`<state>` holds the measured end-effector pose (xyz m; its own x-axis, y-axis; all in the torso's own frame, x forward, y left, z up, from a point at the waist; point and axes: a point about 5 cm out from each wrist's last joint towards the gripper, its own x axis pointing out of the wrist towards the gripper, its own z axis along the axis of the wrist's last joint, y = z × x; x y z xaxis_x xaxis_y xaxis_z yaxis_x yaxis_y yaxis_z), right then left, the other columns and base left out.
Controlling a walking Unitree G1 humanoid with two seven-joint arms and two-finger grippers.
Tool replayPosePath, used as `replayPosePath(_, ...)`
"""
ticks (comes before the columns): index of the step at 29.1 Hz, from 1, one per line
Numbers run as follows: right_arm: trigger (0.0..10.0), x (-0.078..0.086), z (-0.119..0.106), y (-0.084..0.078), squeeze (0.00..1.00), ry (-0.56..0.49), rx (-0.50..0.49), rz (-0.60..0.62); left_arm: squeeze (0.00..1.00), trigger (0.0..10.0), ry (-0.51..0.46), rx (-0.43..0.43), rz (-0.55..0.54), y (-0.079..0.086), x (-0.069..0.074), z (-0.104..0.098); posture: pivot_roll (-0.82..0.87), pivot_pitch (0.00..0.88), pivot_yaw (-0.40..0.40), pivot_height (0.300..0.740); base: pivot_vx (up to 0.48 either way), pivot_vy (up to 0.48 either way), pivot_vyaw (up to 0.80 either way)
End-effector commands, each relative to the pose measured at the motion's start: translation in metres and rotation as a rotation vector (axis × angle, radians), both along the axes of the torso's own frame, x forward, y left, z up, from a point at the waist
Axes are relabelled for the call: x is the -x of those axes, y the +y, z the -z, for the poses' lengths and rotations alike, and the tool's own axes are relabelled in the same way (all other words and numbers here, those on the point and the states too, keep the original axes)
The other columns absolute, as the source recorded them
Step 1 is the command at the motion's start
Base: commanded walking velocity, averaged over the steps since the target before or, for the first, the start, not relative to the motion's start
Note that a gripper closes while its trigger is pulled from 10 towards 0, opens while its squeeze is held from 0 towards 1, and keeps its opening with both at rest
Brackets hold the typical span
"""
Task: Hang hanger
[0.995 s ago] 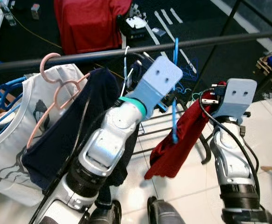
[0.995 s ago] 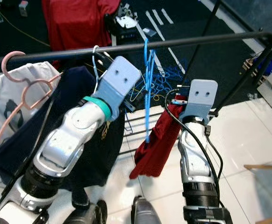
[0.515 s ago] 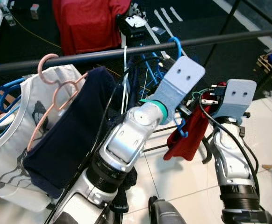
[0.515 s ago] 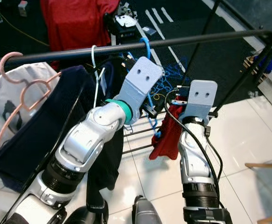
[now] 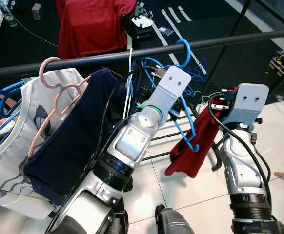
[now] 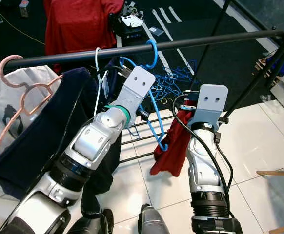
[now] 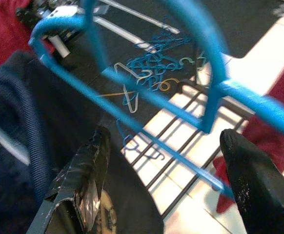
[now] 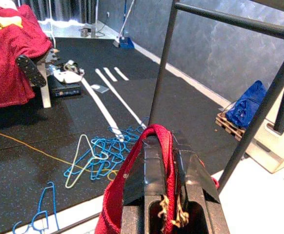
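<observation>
A blue hanger (image 5: 188,127) hangs by its hook over the dark rail (image 5: 83,61), right of the navy garment. Its lower end hangs free in front of the red garment (image 5: 193,148), which droops below the rail. My left gripper (image 7: 165,132) stands open just short of the hanger, whose blue bars cross in front of the two black fingers (image 7: 86,175) without touching them. My right gripper (image 8: 156,146) is shut on the red garment (image 8: 112,209), holding its upper edge below the rail at the right.
On the rail to the left hang a white wire hanger (image 5: 131,73), a navy garment (image 5: 78,131) and a pink hanger (image 5: 54,90) with a white shirt. A pile of blue hangers (image 8: 103,156) lies on the dark floor. The rack's upright (image 8: 161,63) stands at the right.
The blue hanger turned, its hook staying on the rail. My left arm then drew back down from the rail, leaving the hanger there. The right arm stayed put.
</observation>
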<state>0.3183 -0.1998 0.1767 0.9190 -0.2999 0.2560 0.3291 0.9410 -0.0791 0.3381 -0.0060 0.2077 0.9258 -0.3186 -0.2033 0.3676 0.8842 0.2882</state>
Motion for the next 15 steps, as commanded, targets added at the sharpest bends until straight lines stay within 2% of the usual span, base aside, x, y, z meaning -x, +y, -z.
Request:
replayPosePath(1,10.0,0.002,0.000,0.001,0.00,-0.015,-0.002,-0.001,0.00,10.0,-0.013,0.098,0.072,-0.038,0.011,-0.021,-0.14,0.103,0.070,0.740,0.000,0.000,0.00)
replayPosePath(5,10.0,0.002,0.000,0.001,0.00,-0.016,-0.001,-0.002,0.00,10.0,-0.030,0.120,-0.013,-0.028,-0.003,-0.026,-0.14,0.104,0.068,0.740,0.000,0.000,0.00)
replayPosePath(7,10.0,0.002,0.000,0.001,0.00,-0.016,-0.001,-0.002,0.00,10.0,-0.030,0.120,-0.013,-0.028,-0.003,-0.026,-0.14,0.104,0.068,0.740,0.000,0.000,0.00)
replayPosePath(9,10.0,0.002,0.000,0.000,0.00,-0.016,0.000,0.000,0.00,10.0,-0.077,0.144,-0.092,-0.010,-0.014,-0.036,-0.14,0.107,0.065,0.740,0.000,0.000,0.00)
replayPosePath(10,10.0,0.002,0.000,0.000,0.00,-0.016,0.000,0.000,0.00,10.0,-0.077,0.144,-0.092,-0.010,-0.014,-0.036,-0.14,0.107,0.065,0.740,0.000,0.000,0.00)
replayPosePath(11,10.0,0.003,-0.001,-0.001,0.00,-0.016,0.000,0.001,0.00,10.0,-0.087,0.172,-0.079,0.001,-0.016,-0.042,-0.13,0.111,0.061,0.740,0.000,0.000,0.00)
replayPosePath(13,10.0,0.003,-0.001,-0.001,0.00,-0.016,0.000,0.001,0.00,10.0,-0.087,0.172,-0.079,0.001,-0.016,-0.042,-0.13,0.111,0.061,0.740,0.000,0.000,0.00)
replayPosePath(14,10.0,0.003,0.000,-0.001,0.00,-0.016,-0.001,0.002,0.00,10.0,-0.076,0.229,-0.036,0.010,-0.012,-0.047,-0.13,0.113,0.059,0.740,0.000,0.000,0.00)
replayPosePath(15,10.0,0.003,0.000,-0.001,0.00,-0.016,-0.001,0.002,0.00,10.0,-0.076,0.229,-0.036,0.010,-0.012,-0.047,-0.13,0.113,0.059,0.740,0.000,0.000,0.00)
